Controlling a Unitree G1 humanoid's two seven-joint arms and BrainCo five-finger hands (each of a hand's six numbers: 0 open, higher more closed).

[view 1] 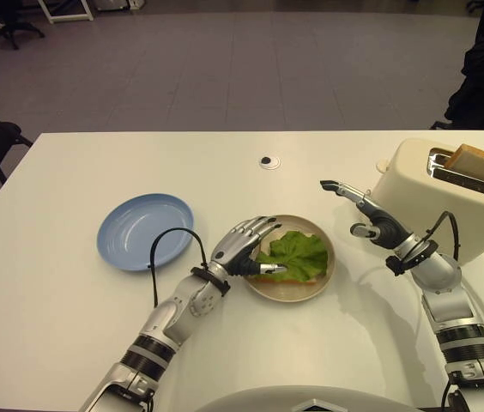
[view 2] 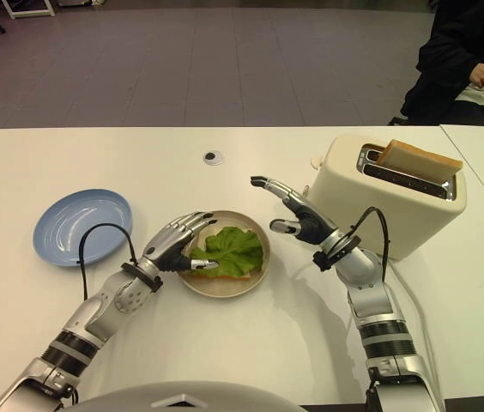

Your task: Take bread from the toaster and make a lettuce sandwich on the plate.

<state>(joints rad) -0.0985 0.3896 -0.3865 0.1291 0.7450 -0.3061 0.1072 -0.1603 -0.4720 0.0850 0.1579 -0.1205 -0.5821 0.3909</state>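
1. Currently the L hand (view 1: 244, 249) sits at 9 o'clock of the tan plate (view 1: 292, 294), over its rim and touching the lettuce (view 1: 298, 253) edge. Can't tell if it grips the leaf or just rests on it.
2. R hand (view 1: 369, 219) hovers at 2 o'clock of the plate, spread open w/ nothing in it. It's between plate & toaster (view 2: 379, 206), touching neither.
3. Lettuce lies flat mid-plate. A thin brownish edge under it at 6 o'clock looks like a base slice (view 1: 298, 277).
4. Toast slice (view 2: 418, 160) stands up in the toaster slot, at 2 o'clock of the R hand.
5. Blue plate (view 1: 143, 230) sits at 9 o'clock of the L hand, just beside it and apart from the tan one.
6. Progress, my read: base + lettuce are down, so past halfway. Left to do: pull the toast slice and lay it on top.
7. Hard to see: the base slice is mostly hidden by the leaf, so prob. bread but not certain. The L hand's contact w/ the leaf is masked by the hand itself.
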